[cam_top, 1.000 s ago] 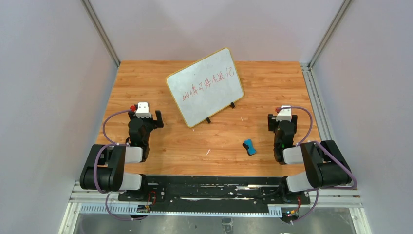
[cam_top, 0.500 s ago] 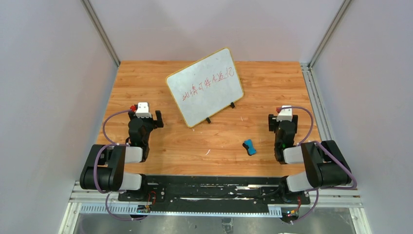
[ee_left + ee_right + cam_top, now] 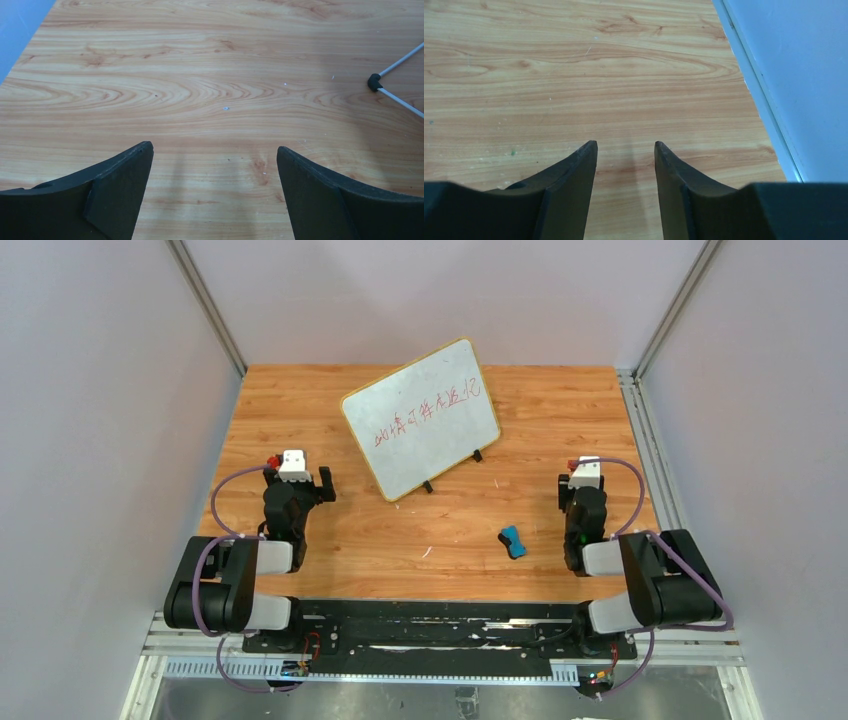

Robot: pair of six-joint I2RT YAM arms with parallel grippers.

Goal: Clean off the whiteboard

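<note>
Facing my two arms: large rectangular white whiteboard (image 3: 420, 420) with rounded corners and a thin yellow-gold frame, on the far middle of the light brown wood-grain table (image 3: 560, 410).
Whiteboard orientation: turned askew, long edges running diagonally, right end farther from me.
Whiteboard surface: one line of red handwriting (image 3: 427, 408) across the middle, too small to read.
Whiteboard support: two small black feet (image 3: 427, 486) at the near long edge, on the table.
My left gripper (image 3: 214, 150): jaws spread wide, nothing between the fingers, bare wood below; left of the whiteboard and apart from it.
My right gripper (image 3: 625, 145): jaws parted by a narrower gap, nothing held, bare wood below; near the right table edge, beside the pale wall (image 3: 804, 75).
Small blue eraser block (image 3: 512, 540): flat on the table, nearer me than the whiteboard, between my arms and closer to the right one; touched by neither gripper.
Left wrist view, right edge: black corner piece (image 3: 373, 81) joining two thin grey rods; I cannot tell what it belongs to.
</note>
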